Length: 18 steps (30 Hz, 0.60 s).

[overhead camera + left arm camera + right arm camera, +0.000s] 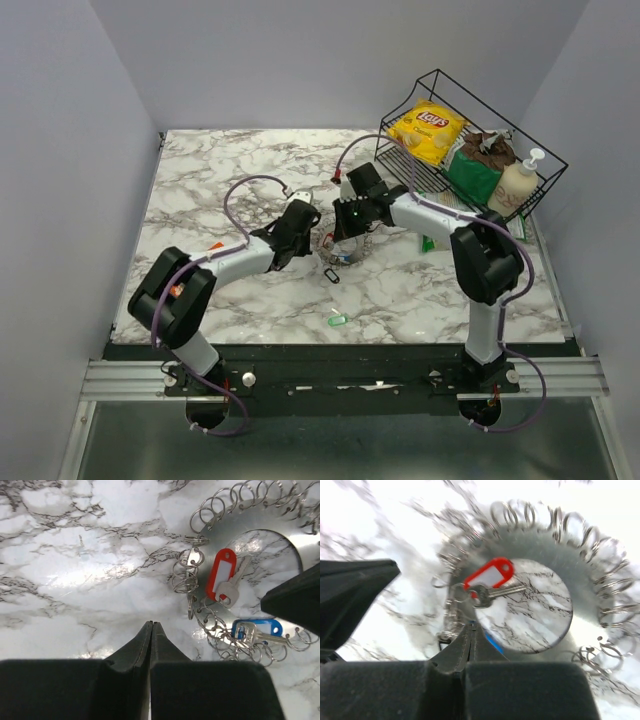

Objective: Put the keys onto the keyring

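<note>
The keyring [260, 527] is a flat silvery ring edged with many small wire loops, lying on the marble; it also shows in the top view [347, 250]. A red-tagged key [221, 573] and a blue-tagged key [256, 628] lie on it. The green key [337, 320] lies alone nearer the front. My left gripper [151, 623] is shut and empty, just left of the ring. My right gripper [473, 625] is shut, its tips over the ring's band beside the blue key [492, 641], below the red key [487, 575]. Nothing shows between its jaws.
A black wire basket [400, 125] at the back right holds a chip bag [427, 128], a green packet and a soap bottle [517, 182]. A small dark loop [331, 275] lies just in front of the keyring. Both grippers [322, 225] are close together at the table's middle.
</note>
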Each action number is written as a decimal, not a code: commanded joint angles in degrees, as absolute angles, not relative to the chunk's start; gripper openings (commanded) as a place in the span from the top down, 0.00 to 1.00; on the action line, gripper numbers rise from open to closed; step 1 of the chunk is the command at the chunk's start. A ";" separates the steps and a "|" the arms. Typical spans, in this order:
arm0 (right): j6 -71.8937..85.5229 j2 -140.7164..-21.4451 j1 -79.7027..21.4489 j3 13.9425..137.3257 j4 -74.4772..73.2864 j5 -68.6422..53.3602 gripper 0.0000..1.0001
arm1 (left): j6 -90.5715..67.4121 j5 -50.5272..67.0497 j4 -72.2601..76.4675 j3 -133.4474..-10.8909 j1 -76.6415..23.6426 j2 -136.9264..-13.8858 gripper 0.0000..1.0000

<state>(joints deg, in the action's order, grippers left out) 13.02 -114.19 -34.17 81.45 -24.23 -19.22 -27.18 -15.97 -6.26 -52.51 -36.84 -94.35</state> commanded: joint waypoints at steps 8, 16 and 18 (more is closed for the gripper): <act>8.18 -93.00 -34.63 63.47 -10.20 -13.89 0.82 | -22.16 -11.96 -2.29 -45.44 -36.56 -78.06 0.29; 4.75 -87.01 -36.56 57.65 -11.76 -8.62 0.48 | -20.92 -3.08 1.14 -42.19 -36.04 -71.46 0.12; 3.96 -87.53 -38.14 58.79 -13.35 -5.38 0.48 | -21.27 -2.02 1.49 -42.27 -35.77 -71.19 0.12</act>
<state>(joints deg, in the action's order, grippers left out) 6.94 -88.86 -35.64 57.91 -12.21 -12.10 -22.04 -7.27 -1.54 -42.61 -36.40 -72.64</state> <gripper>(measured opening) 0.517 0.876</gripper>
